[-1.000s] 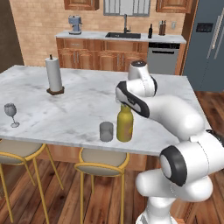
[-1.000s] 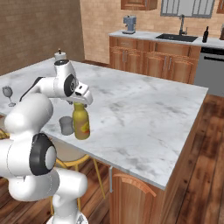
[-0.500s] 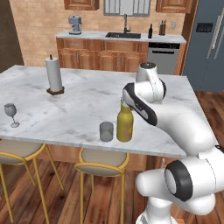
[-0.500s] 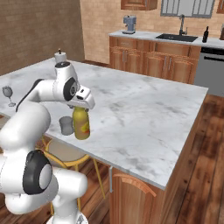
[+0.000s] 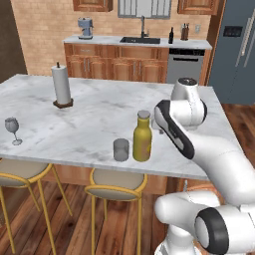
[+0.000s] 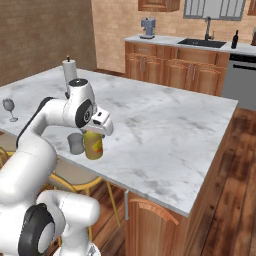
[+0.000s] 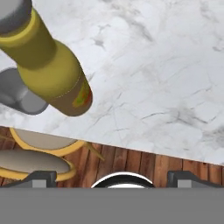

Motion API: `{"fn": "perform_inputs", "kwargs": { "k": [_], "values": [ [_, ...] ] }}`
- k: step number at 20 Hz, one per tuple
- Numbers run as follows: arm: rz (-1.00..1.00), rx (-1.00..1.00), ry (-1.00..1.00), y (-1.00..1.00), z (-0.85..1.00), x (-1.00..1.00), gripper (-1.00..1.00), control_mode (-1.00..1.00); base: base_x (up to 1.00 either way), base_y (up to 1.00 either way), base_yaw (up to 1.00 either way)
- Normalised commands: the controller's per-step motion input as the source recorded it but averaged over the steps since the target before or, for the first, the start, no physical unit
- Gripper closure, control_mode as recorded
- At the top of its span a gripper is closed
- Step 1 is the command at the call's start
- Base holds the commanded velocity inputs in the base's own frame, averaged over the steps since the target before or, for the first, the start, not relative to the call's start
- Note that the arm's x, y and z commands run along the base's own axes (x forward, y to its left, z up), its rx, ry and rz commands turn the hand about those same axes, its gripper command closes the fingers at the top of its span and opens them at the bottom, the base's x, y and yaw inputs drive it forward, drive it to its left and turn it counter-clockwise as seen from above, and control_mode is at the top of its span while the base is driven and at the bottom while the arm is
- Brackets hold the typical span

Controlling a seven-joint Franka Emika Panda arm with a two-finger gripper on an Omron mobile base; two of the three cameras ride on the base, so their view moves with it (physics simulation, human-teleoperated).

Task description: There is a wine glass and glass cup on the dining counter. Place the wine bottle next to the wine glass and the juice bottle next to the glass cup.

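The yellow juice bottle (image 5: 142, 142) (image 6: 93, 145) stands upright near the front edge of the dining counter (image 5: 94, 112), just right of the grey glass cup (image 5: 120, 149) (image 6: 75, 143). My gripper (image 5: 160, 128) (image 6: 96, 131) hovers close to the bottle's right side, open and holding nothing. In the hand view the fingertips (image 7: 42, 177) stand wide apart, with the juice bottle (image 7: 52, 65) and glass cup (image 7: 17, 94) at the upper left. The wine glass (image 5: 12, 129) (image 6: 8, 107) stands at the counter's far left. The dark wine bottle (image 5: 171, 36) (image 6: 235, 39) is on the back counter beside the sink.
A paper towel roll (image 5: 61, 85) stands on the dining counter at the back left. Yellow-legged stools (image 5: 117, 182) sit under its front edge. A black sink (image 5: 139, 40), a coffee machine (image 5: 85, 27) and a dishwasher (image 5: 187, 64) line the back wall, with a fridge (image 5: 239, 45) on the right.
The open gripper has pulled away from above the juice bottle, to its right. The bottle stays upright beside the glass cup.
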Motion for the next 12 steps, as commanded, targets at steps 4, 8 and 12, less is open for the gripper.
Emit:
{"fn": "perform_inputs", "kwargs": {
  "k": [4,8,12],
  "values": [
    [0.01,0.03,0.00,-0.16,-0.20,-0.45,-1.00,-1.00,0.00,0.00,0.00],
    [0.00,0.00,0.01,-0.05,-0.19,-0.26,-1.00,-1.00,0.00,0.00,0.00],
    [0.00,0.00,0.00,-0.02,-0.18,-0.22,-1.00,-1.00,0.00,0.00,0.00]
  ]
}}
